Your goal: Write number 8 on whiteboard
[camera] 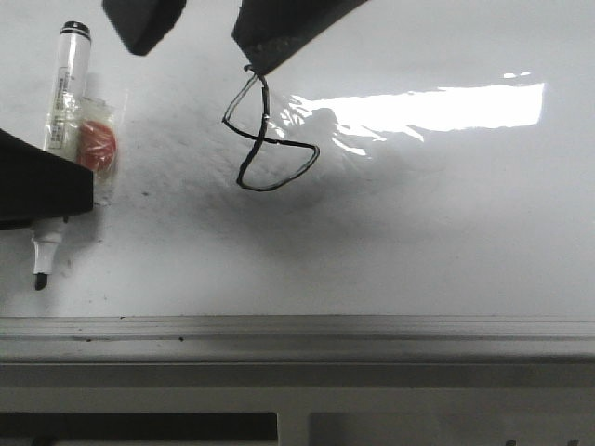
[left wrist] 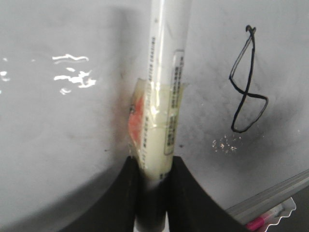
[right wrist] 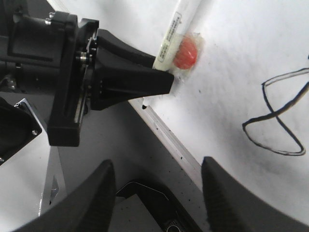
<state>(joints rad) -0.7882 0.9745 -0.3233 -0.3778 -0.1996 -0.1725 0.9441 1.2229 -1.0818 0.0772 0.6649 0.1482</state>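
Note:
The number 8 (camera: 263, 141) is a thin black slanted outline on the whiteboard (camera: 446, 232), left of the glare. It also shows in the left wrist view (left wrist: 246, 94) and the right wrist view (right wrist: 275, 115). My left gripper (camera: 65, 190) is at the board's left, shut on a white marker (camera: 65, 88) that lies along the board with its black tip (camera: 40, 277) toward the rail. In the left wrist view the fingers (left wrist: 188, 193) clamp the marker (left wrist: 164, 96). My right gripper (camera: 200, 28) hangs open and empty above the 8's top; its jaws (right wrist: 157, 169) stand wide apart.
A red round piece under clear tape (camera: 96, 147) sticks to the marker's side. A grey metal rail (camera: 297, 330) runs along the board's near edge. A bright glare patch (camera: 418, 107) lies right of the 8. A pink pen (left wrist: 263, 223) lies beyond the rail.

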